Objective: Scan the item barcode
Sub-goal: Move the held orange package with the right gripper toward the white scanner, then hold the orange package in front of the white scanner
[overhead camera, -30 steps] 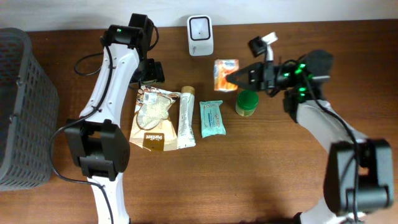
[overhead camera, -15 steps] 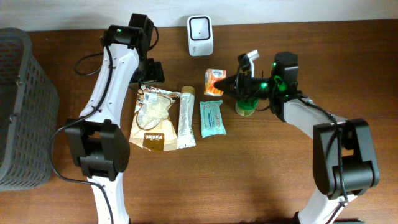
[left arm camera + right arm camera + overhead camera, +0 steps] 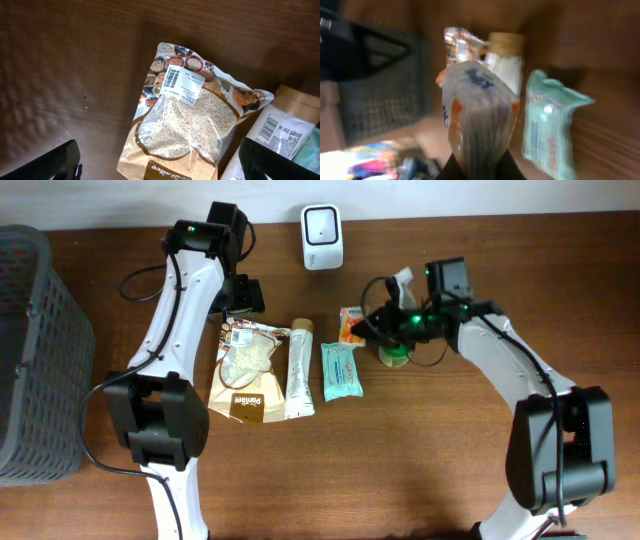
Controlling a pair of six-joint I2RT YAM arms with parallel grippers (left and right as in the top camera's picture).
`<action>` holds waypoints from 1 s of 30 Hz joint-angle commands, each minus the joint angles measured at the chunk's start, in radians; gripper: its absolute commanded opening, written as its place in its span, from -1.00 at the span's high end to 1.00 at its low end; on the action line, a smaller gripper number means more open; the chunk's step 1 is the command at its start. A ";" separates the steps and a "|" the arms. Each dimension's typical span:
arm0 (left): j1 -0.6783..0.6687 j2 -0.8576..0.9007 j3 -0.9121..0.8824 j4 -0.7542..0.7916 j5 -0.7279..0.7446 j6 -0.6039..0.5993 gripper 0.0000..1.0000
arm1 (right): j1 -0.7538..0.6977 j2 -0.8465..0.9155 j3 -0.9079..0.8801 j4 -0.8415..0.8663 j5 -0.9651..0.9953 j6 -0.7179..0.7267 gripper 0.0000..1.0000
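Observation:
An orange snack packet (image 3: 351, 324) hangs just above the table, right of the tube's cap, with my right gripper (image 3: 368, 324) shut on it. The right wrist view is blurred; the packet (image 3: 477, 115) stands on edge there, pinched between the dark fingers of the right gripper (image 3: 479, 167). The white barcode scanner (image 3: 322, 223) stands at the table's far edge, apart from the packet. My left gripper (image 3: 243, 297) hovers open over the top of the rice bag (image 3: 245, 365). In the left wrist view its fingers (image 3: 50, 162) flank the rice bag (image 3: 187, 115) without touching it.
A white tube (image 3: 300, 368) and a teal wipes packet (image 3: 341, 370) lie beside the rice bag. A green jar (image 3: 397, 352) stands partly under my right arm. A grey mesh basket (image 3: 35, 350) fills the left edge. A black cable (image 3: 140, 278) loops near the left arm.
My right gripper has swung left and toward the near side with the orange packet, turning it on edge. The left arm has not moved.

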 commanded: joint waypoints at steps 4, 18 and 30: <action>0.002 0.002 0.009 -0.001 -0.011 0.019 -0.98 | 0.060 -0.031 0.290 -0.323 0.404 -0.214 0.90; 0.002 0.002 0.009 -0.001 -0.011 0.019 -0.98 | 0.116 0.027 0.460 -0.426 0.787 -0.201 0.90; 0.000 0.002 0.009 -0.001 -0.011 0.019 -0.98 | 0.258 0.502 1.158 -0.371 1.162 -0.529 0.92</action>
